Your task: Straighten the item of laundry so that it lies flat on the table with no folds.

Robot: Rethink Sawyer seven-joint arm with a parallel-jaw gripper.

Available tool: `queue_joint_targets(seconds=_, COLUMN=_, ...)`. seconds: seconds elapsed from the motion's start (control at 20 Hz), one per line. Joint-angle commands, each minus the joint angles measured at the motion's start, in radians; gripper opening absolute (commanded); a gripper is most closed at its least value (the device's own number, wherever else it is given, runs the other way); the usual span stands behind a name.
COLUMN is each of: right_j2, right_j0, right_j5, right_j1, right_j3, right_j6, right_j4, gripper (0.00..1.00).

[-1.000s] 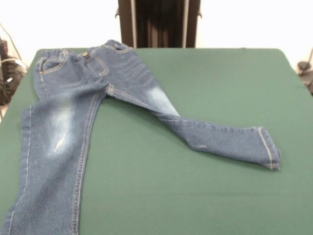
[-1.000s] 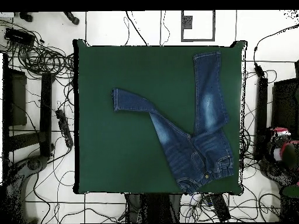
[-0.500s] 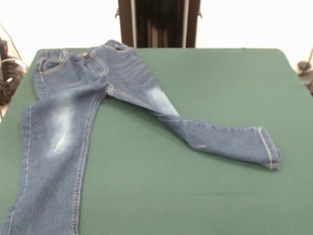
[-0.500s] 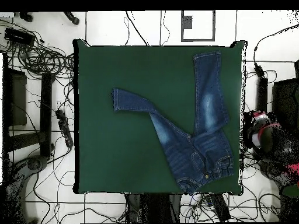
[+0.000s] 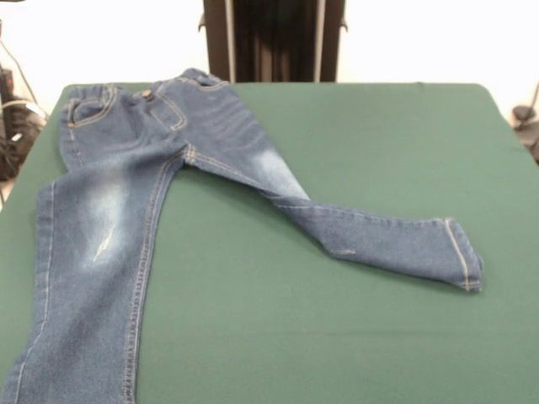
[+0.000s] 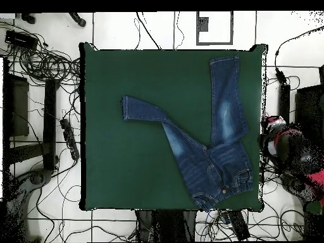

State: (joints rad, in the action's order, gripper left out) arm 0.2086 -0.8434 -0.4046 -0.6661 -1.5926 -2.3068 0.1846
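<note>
The item of laundry, a pair of blue jeans, lies spread front up on the green table. In the front view the waistband is at the far left corner. One leg runs straight toward the near left edge and leaves the picture at the bottom. The other leg splays out to the right, kinked at the knee, and its hem is slightly turned up. Only the overhead view shows my gripper.
In the overhead view my red and black gripper sits just off the table's right edge, close to the jeans. Cables and dark equipment lie on the floor around the table.
The jeans have not moved. In the overhead view my red and black gripper at the right has shifted left, closer to the table's edge.
</note>
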Motion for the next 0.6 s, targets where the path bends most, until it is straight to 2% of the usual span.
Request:
queue_joint_targets(seconds=0.05, right_j2=0.07, right_j0=0.086, right_j5=-0.01, right_j1=0.052, right_j3=-0.09, right_j6=-0.037, right_j4=-0.007, gripper=1.0)
queue_joint_targets(seconds=0.3, right_j2=0.087, right_j0=0.064, right_j5=0.022, right_j1=0.06, right_j3=-0.113, right_j6=-0.045, right_j4=-0.018, gripper=1.0)
queue_joint_targets(seconds=0.6, right_j2=0.077, right_j0=0.093, right_j5=-0.006, right_j1=0.057, right_j3=-0.102, right_j6=-0.04, right_j4=-0.013, gripper=1.0)
